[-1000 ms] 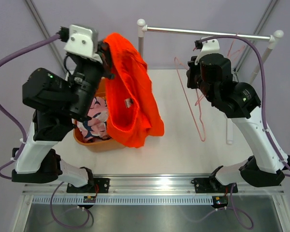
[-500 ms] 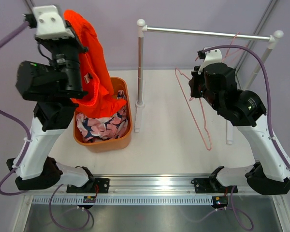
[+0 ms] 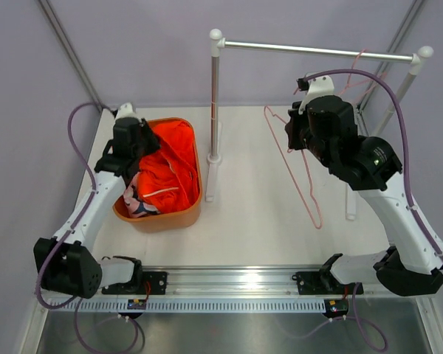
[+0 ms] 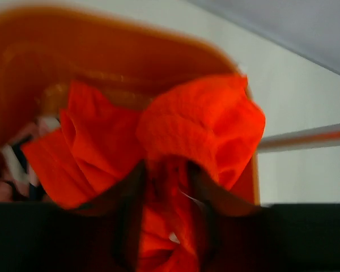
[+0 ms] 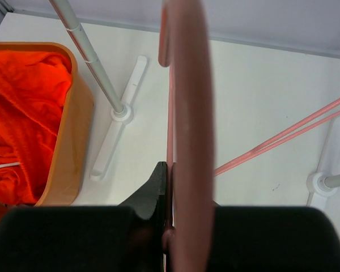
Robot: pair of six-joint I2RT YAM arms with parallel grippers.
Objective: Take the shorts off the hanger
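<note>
Orange-red shorts (image 3: 173,169): found bunched inside the basket (image 3: 162,222), fully clear of the hanger (image 3: 304,177); a strip of white drawstring is seen on top of the folds.
Patterned shorts (image 3: 135,202): lodged at the basket's near-left corner, largely covered by the orange-red pair.
Basket: stood on the table just left of the rack's left post.
Change noted: half a second ago the orange-red shorts were held high above the basket by the left arm; they are now lowered into it, and the arm has been brought down with them.
Left gripper (image 4: 165,229): positioned low over the basket's far-left part. Orange cloth is seen between its fingers (image 4: 129,224), but the wrist view is blurred, so it cannot be told whether the cloth is clamped or already let go.
Right gripper (image 3: 296,135): closed on the hanger, which is held bare, tilted and off the rail (image 3: 317,50); its position is scarcely altered.
Task standing: removal is judged achieved for both pairs; only confirmed release by the left fingers remains.
Risk: if the cloth is not released, it may be dragged back out when the arm is raised.
</note>
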